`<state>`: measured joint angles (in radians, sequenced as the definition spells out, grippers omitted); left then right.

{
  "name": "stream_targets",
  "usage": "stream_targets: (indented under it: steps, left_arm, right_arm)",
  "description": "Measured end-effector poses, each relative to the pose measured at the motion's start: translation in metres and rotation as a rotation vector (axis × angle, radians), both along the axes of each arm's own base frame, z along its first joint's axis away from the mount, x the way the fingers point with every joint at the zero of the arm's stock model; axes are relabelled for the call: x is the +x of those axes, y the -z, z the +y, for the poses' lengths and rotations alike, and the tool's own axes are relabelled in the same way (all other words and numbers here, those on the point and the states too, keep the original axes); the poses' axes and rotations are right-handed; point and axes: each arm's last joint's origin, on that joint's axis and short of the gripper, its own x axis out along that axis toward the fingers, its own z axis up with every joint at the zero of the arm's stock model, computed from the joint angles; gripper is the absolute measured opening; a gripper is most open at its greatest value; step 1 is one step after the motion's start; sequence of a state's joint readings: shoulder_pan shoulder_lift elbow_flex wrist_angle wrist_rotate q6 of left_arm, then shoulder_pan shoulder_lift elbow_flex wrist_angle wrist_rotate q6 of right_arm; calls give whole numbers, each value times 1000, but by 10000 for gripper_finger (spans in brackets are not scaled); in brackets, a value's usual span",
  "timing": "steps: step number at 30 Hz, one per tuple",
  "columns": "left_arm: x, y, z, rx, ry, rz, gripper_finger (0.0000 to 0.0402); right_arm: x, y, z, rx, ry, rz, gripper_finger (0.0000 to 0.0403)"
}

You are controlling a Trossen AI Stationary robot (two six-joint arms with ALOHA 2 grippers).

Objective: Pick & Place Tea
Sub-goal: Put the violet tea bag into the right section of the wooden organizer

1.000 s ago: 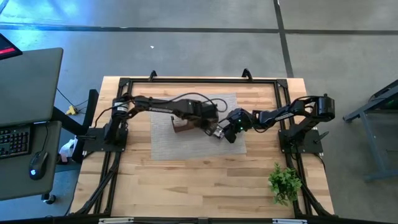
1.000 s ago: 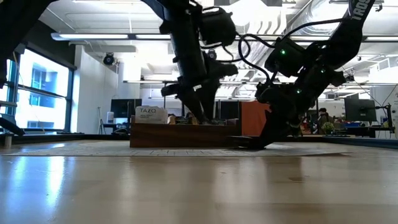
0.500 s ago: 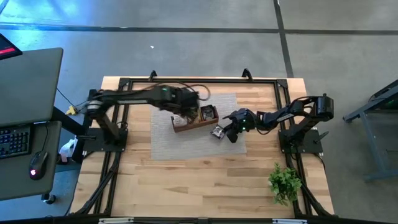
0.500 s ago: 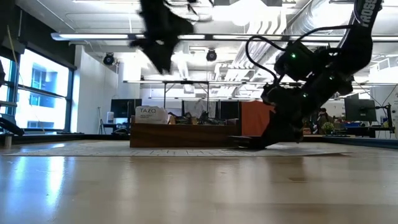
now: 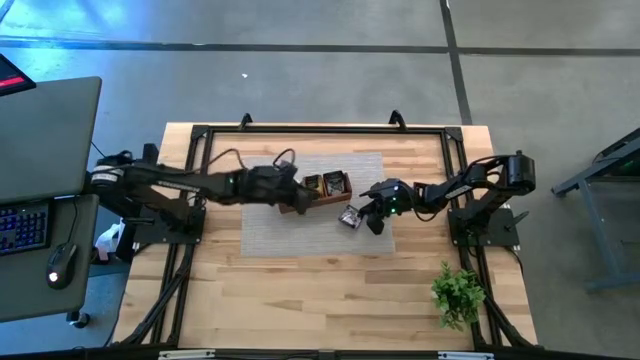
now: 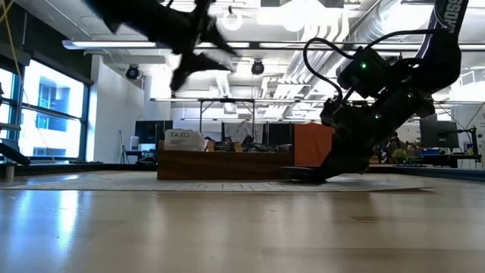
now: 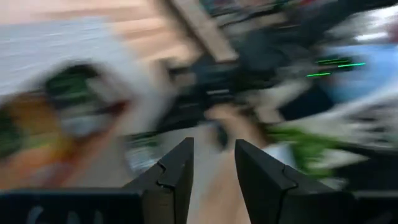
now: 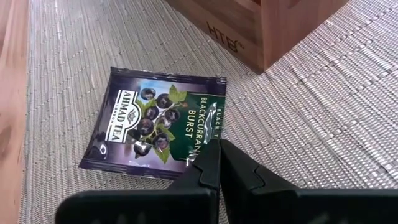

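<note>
A dark Ahmad blackcurrant tea sachet [image 8: 155, 124] lies flat on the grey woven mat [image 8: 298, 112], just right of the brown wooden tray [image 5: 318, 192]; it also shows in the high view [image 5: 348, 217]. My right gripper [image 8: 217, 155] is shut at the sachet's edge, its tips down at the mat [image 6: 320, 174]. The tray holds more sachets [image 5: 334, 183], and a white TAZO one [image 6: 182, 138] stands upright at its left end. My left gripper [image 7: 213, 168] is open and holds nothing. It hangs high above the tray's left end [image 5: 292, 194], blurred in the low view [image 6: 186, 53]. My right gripper has its shut fingertips [image 8: 208, 163] on the dark sachet's edge [image 8: 213, 127], the one nearest the tray's corner. The fingers slant down at it from the table's right. The sachet lies flat on the mat. Whether the edge is between the tips or only under them, I cannot tell.
The tray's corner [image 8: 267, 37] stands close beyond the sachet. A small green plant [image 5: 457, 292] sits at the table's near right. A black frame rail [image 5: 320, 128] runs along the far edge. Bare wood [image 5: 320, 300] lies on the near side of the mat.
My left gripper has risen out of the tray's right compartment and drawn back toward the table's left, moving fast. My right gripper has stayed low at the dark sachet, which lies where it was.
</note>
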<state>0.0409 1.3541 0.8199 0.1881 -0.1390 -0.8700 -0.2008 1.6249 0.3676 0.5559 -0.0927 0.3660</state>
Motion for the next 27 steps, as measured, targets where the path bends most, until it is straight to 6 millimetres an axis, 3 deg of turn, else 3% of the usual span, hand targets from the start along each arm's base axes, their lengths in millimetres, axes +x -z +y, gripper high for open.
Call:
stream_targets:
  steps: [2,4,12,19,27]
  left_arm:
    - [8,8,-5,-12,66,-113,117]
    - [16,21,-10,-17,97,-121,117]
    - [41,58,-25,-104,151,-3,117]
    - [67,72,-27,-295,146,13,117]
    - [78,100,-27,-411,75,106,117]
  right_arm:
    - [0,0,0,-4,3,-5,0]
    - [1,-1,0,-7,4,-17,0]
    - [3,-3,-1,0,7,-41,0]
    - [3,-2,4,-33,-12,-19,0]
    - [2,0,13,-124,-45,25,0]
